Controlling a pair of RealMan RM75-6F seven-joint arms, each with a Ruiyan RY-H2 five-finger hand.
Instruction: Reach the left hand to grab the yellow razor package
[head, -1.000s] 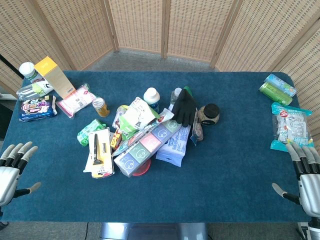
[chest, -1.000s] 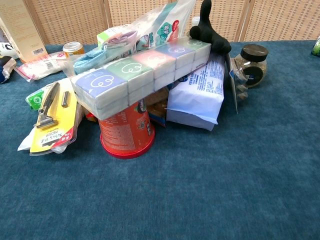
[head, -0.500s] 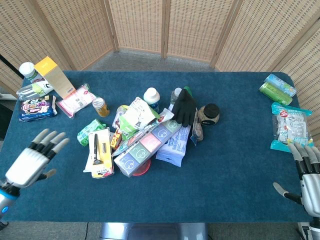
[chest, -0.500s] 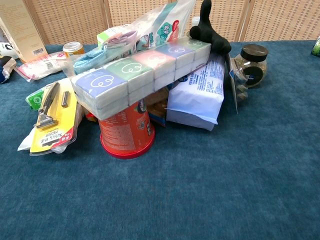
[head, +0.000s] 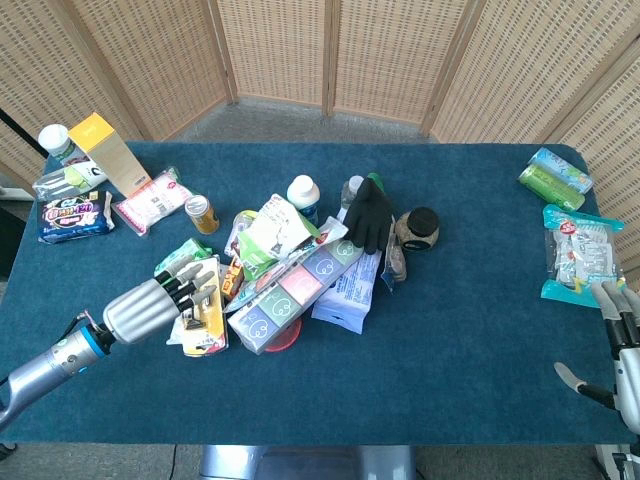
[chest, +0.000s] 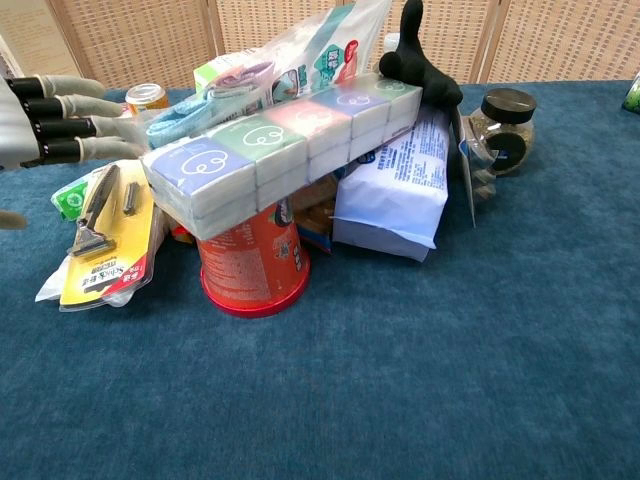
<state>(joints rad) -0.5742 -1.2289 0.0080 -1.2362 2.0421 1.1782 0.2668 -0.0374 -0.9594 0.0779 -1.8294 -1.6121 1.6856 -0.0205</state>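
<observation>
The yellow razor package (chest: 112, 238) lies flat at the left edge of the pile, a black razor showing through its clear front. In the head view only its right and lower part (head: 209, 322) shows past my left hand (head: 160, 300). That hand hovers over the package with its fingers spread and straight, holding nothing. In the chest view the left hand (chest: 45, 125) is above the package's far end, apart from it. My right hand (head: 622, 355) hovers open at the table's front right corner.
A long multi-coloured tissue pack (chest: 280, 140) lies propped on a red cup (chest: 250, 265) right beside the package. A green packet (head: 176, 258) and a can (head: 201, 212) sit just behind it. A black glove (head: 368, 212), a jar (head: 420, 228) and a white bag (head: 350, 290) fill the middle.
My left hand has swung from the table's front left edge rightward and forward, and now hovers over the razor package. The right hand has barely moved.
</observation>
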